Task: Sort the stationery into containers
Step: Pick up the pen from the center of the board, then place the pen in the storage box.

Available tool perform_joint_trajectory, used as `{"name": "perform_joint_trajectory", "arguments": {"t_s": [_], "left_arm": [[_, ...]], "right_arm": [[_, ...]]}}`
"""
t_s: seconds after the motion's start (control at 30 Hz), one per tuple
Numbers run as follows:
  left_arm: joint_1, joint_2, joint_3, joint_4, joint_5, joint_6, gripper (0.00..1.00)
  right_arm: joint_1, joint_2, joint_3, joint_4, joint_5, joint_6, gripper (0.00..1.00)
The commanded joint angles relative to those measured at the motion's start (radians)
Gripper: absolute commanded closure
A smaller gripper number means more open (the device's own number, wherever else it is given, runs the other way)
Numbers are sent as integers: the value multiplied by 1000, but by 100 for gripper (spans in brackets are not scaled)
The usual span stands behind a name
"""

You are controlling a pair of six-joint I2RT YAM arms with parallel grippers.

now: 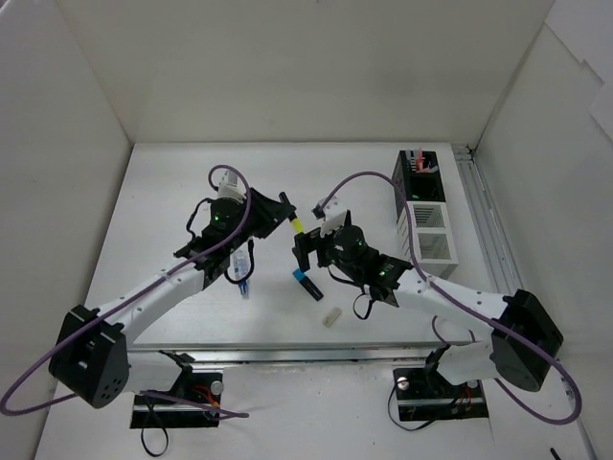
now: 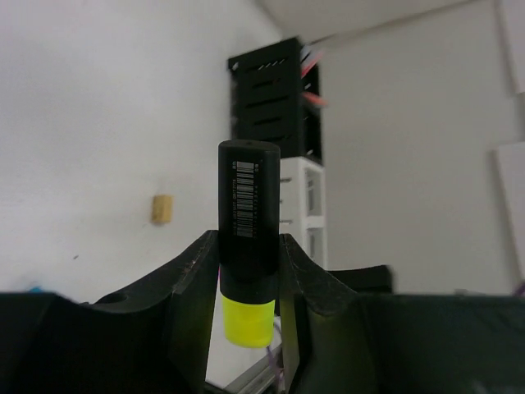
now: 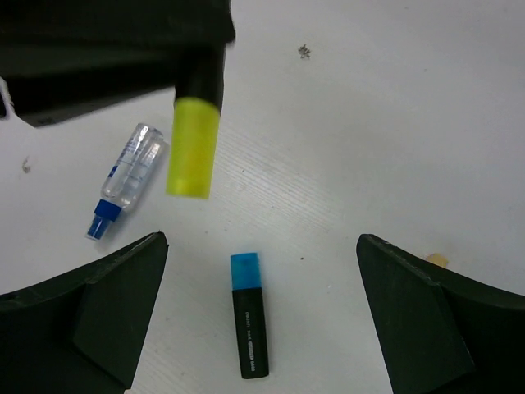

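Note:
My left gripper (image 2: 248, 240) is shut on a yellow highlighter (image 2: 248, 205), clamping its black body with the yellow cap (image 3: 193, 148) pointing toward my right gripper. It hangs above the table centre (image 1: 292, 220). A blue highlighter (image 3: 248, 324) lies flat on the table (image 1: 306, 284). My right gripper (image 3: 262, 242) hovers over it, open wide, touching nothing. The black container (image 1: 420, 182) and the white container (image 1: 428, 233) stand joined at the right. Red pens (image 1: 418, 158) stick out of the black one.
A white-blue tube (image 3: 131, 176) (image 1: 241, 273) lies left of the blue highlighter, under my left arm. A small beige eraser (image 1: 331, 316) rests near the front edge. A metal rail (image 1: 484, 230) runs along the right side, and white walls enclose the table.

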Motion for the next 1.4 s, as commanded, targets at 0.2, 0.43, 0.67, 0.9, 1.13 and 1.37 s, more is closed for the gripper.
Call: {"name": "perform_joint_trajectory", "arguments": {"t_s": [0.2, 0.43, 0.67, 0.9, 1.13, 1.37], "left_arm": [[-29, -113, -22, 166, -184, -82, 100], [-29, -116, -19, 157, -175, -70, 100], [-29, -127, -42, 169, -164, -76, 100], [-29, -148, -65, 169, -166, -70, 100], [-29, -144, -45, 132, -149, -40, 100], [-29, -180, -23, 72, -141, 45, 42]], "right_arm": [[33, 64, 72, 225, 45, 26, 2], [48, 90, 122, 265, 51, -53, 6], [48, 142, 166, 282, 89, -73, 34], [48, 195, 223, 306, 36, -114, 68], [51, 195, 244, 308, -27, -189, 100], [42, 161, 240, 242, -30, -261, 100]]}}
